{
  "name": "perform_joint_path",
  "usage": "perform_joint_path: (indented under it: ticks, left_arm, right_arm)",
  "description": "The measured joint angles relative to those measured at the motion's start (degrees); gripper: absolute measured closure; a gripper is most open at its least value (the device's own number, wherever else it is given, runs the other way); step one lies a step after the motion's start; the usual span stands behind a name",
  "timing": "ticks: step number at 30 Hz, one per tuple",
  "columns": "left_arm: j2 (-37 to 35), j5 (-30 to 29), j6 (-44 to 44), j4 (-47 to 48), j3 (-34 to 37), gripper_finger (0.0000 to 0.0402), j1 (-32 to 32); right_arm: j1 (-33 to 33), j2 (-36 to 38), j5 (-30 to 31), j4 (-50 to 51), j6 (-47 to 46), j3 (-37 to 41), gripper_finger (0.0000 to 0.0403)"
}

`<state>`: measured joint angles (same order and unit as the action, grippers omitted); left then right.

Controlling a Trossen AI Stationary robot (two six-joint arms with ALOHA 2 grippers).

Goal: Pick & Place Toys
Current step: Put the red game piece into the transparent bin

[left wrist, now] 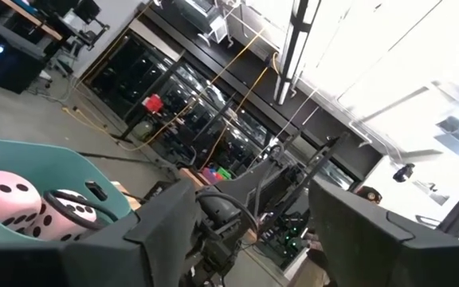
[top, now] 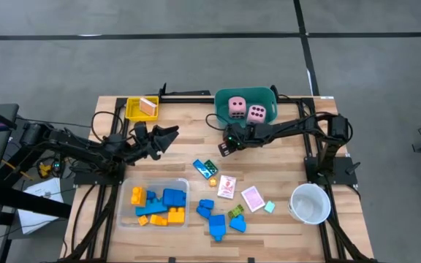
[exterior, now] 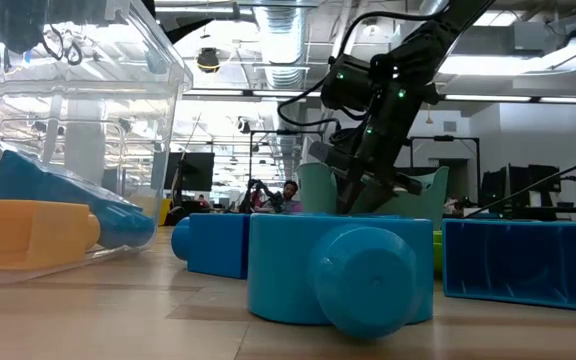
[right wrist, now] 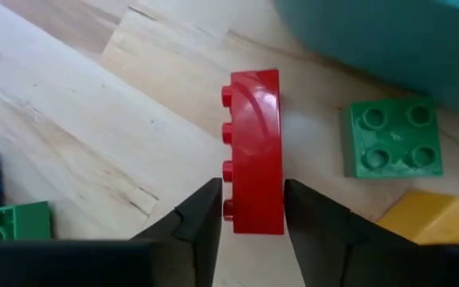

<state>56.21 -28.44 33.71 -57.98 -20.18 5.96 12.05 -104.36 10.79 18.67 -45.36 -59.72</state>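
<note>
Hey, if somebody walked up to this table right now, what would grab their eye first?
Probably the two pink foam dice with dark dots sitting in the teal plastic tub at the table's far edge. Just in front of the tub, the right gripper has a red plastic building block standing on edge between its fingers. Nearer the front, blue and orange blocks fill a clear plastic tray.

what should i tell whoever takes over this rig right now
Right gripper: beside the teal tub, jaws closing around a red block; cannot tell if it is gripped yet.
Left gripper: raised near the yellow tray, jaws open, empty.
Done: two pink dice in the tub; blue and orange blocks in the clear tray.
Left: loose blue blocks, green blocks and cards on the table.
</note>
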Motion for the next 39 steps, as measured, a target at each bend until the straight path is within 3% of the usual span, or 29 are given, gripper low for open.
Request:
perform_joint_path:
  ticks: [12, 27, 39]
  left_arm:
    - [0.0, 0.3, -0.2, 0.0, 0.0, 0.0166, 0.0]
    - [0.0, 1.2, -0.3, 0.1, 0.0, 0.0166, 0.0]
    - [0.0, 2.0, -0.5, 3.7, 0.0, 0.0166, 0.0]
  right_arm:
    - [-1.5, 0.2, 0.0, 0.2, 2.4, -0.1, 0.0343]
    - [-9.9, 1.4, -5.4, 1.2, 2.5, 0.1, 0.0339]
    - [-13.6, 17.2, -6.8, -3.8, 3.8, 0.1, 0.0338]
